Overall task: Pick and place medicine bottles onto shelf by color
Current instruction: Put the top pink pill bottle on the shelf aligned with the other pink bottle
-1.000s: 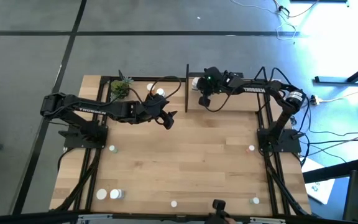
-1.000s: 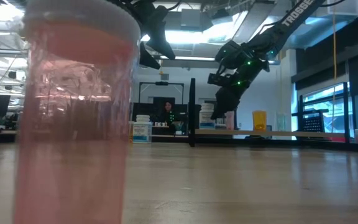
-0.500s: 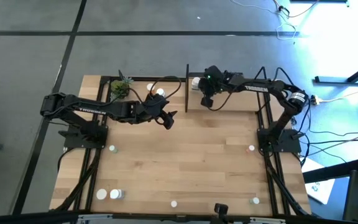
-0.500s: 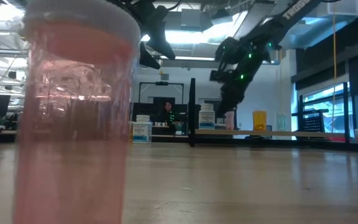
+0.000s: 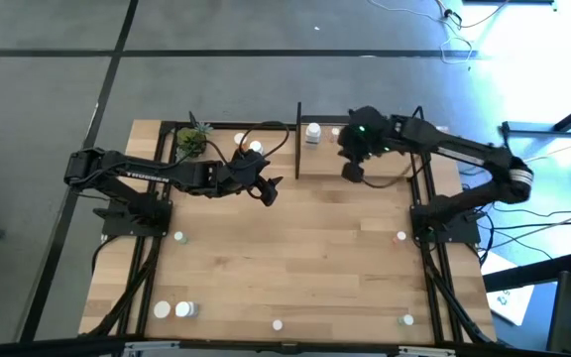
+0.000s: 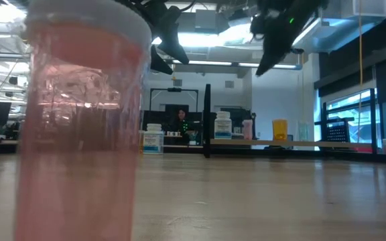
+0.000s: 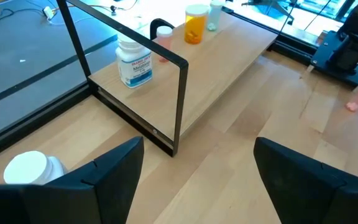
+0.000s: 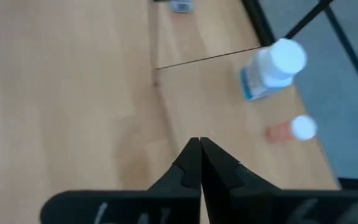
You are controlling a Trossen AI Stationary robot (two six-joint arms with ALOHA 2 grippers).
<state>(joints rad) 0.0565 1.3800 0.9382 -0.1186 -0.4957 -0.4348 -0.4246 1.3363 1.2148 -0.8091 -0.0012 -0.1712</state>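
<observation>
The shelf (image 5: 365, 149) stands at the table's far edge, with black posts. A white bottle (image 5: 312, 132) and a small pink bottle (image 5: 335, 131) stand upright on its left end; both also show in the right wrist view, the white bottle (image 8: 272, 65) and the pink bottle (image 8: 291, 129). An orange bottle (image 7: 194, 23) and a pale green bottle (image 7: 214, 15) stand farther along the board. My right gripper (image 5: 353, 171) is shut and empty, high above the shelf's near edge. My left gripper (image 5: 266, 188) is open and empty, hovering left of the shelf.
A potted plant (image 5: 194, 139), a white bottle and an orange bottle (image 5: 249, 145) sit at the far left. Several loose bottles stand on the table, near the front edge (image 5: 171, 309) and at the sides (image 5: 400, 236). A pink bottle (image 6: 79, 120) fills the low view's near left.
My right gripper has risen from beside the pink bottle at the shelf's left end and gone toward the table's right edge. The white and pink bottles stay standing on the shelf.
</observation>
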